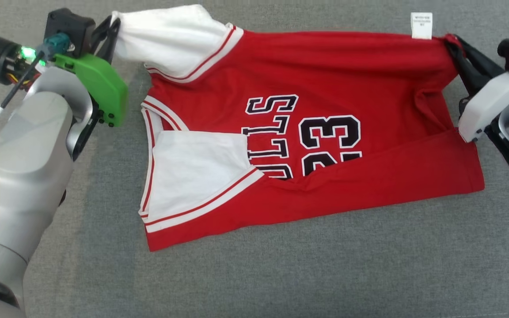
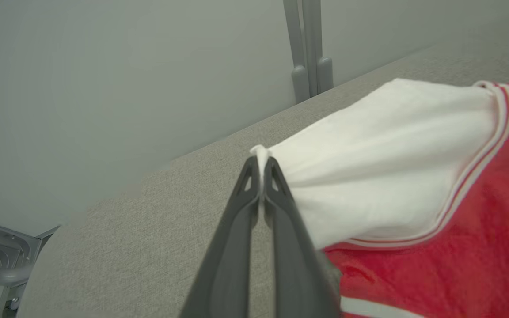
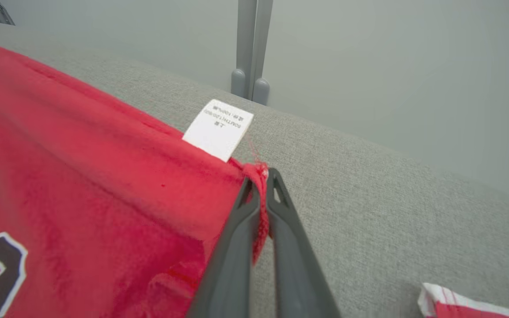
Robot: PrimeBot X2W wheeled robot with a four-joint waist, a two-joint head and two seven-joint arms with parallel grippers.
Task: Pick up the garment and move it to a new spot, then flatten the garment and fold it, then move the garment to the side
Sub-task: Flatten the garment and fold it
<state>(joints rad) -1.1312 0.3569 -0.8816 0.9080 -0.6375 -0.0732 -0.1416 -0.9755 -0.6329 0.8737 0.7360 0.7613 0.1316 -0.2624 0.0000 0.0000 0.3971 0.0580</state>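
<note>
Pinching the garment (image 1: 325, 145) at both far corners: with the left gripper (image 1: 112, 27), clamped shut on the tip of the white sleeve (image 1: 170, 37) at ten o'clock, and with the right gripper (image 1: 454, 47), clamped shut on the red hem corner at two o'clock, just beside the white label (image 1: 421, 25). Stretching the far edge taut between the two grips, likely so as to lift that half evenly and lay it over for a fold without bunching. Otherwise resting flat on the grey tabletop (image 1: 281, 278), mid-view from the head, with the near strip doubled over the lower lettering (image 1: 307, 132) and the second sleeve (image 1: 192, 176) at seven o'clock.
</note>
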